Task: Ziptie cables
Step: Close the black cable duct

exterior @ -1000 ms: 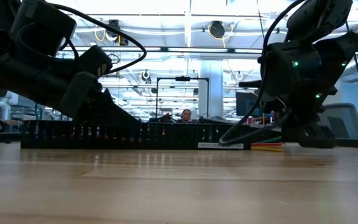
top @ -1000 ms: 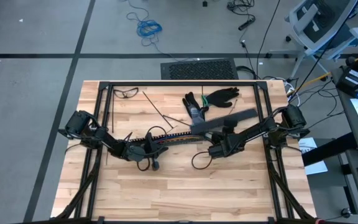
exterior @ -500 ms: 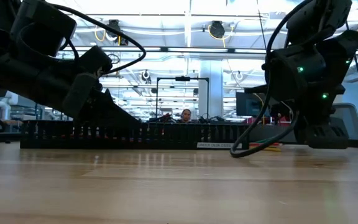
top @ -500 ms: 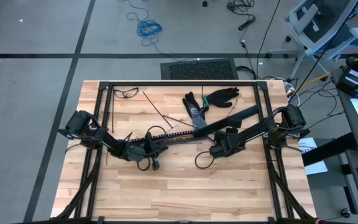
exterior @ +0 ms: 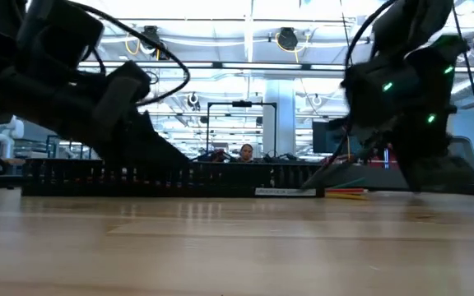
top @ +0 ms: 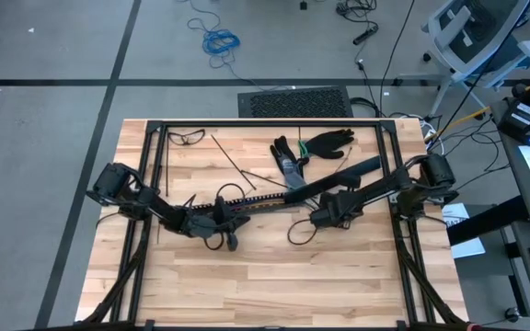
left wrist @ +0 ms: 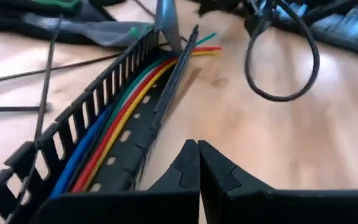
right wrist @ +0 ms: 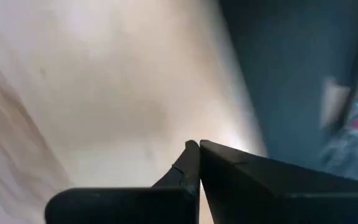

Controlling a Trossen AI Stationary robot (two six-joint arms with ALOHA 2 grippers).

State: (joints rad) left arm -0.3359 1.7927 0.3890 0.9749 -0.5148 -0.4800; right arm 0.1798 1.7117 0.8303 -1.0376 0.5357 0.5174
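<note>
Now the right gripper is sitting over the middle of the worktop, jaws pressed together on nothing visible, and over the last second it has been drifting slightly toward the near side, by the long black slotted rail. Its jaws have been easing fully together in that time. The loop just beside it is its own cable, hanging from it. The left gripper is resting near the rail's other end, jaws also pressed together and empty, barely shifted. The cables are lying inside the rail, blue, green, yellow and red side by side, their tips poking out at the far end. Zipties are lying loose toward the back, near a pair of black gloves. Judging from this, a ziptie is not yet around the cables, so the tying step is probably still ahead.
</note>
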